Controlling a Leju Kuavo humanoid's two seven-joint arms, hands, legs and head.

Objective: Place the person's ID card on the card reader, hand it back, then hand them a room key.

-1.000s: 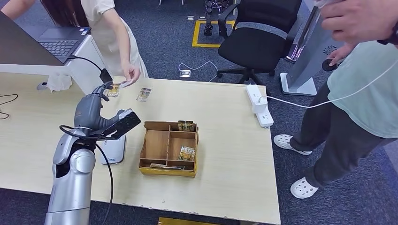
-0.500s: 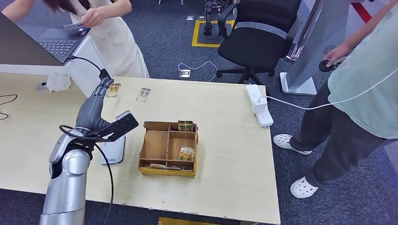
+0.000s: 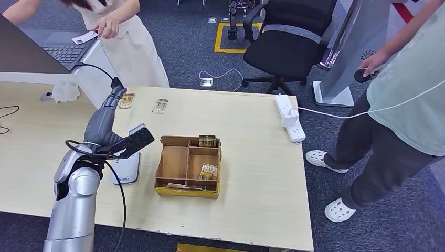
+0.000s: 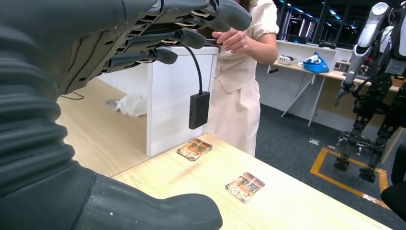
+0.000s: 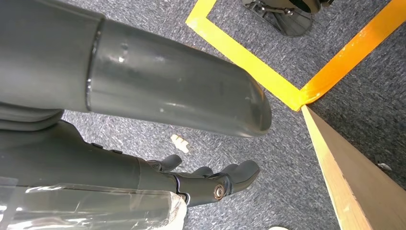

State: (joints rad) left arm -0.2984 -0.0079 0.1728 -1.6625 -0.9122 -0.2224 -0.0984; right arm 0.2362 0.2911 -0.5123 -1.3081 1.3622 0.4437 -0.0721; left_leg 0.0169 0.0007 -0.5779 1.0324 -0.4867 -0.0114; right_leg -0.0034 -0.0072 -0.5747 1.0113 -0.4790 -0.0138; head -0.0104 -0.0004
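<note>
My left hand (image 3: 112, 98) reaches out over the far left of the table, fingers straight and apart, holding nothing; the left wrist view shows its fingers (image 4: 158, 33) empty. A person in a cream dress holds a white ID card (image 3: 84, 38) over the laptop, away from my hand. Two room key cards (image 3: 126, 101) (image 3: 160, 106) lie flat on the table just past my hand, also seen as key cards (image 4: 194, 149) (image 4: 244, 187). The white card reader (image 3: 125, 169) sits under my forearm. My right hand (image 5: 210, 184) hangs beside the table edge, empty, its fingers loosely bent.
A wooden divider box (image 3: 173, 157) near the table's middle holds more key cards (image 3: 209, 171). A white power strip (image 3: 289, 118) lies at the far right edge. A second person (image 3: 404, 115) stands to the right. An office chair (image 3: 288, 47) and a laptop (image 3: 65, 50) are beyond the table.
The person took the ID card away from my left hand and lifted it to the laptop. My left hand straightened its fingers and stayed extended.
</note>
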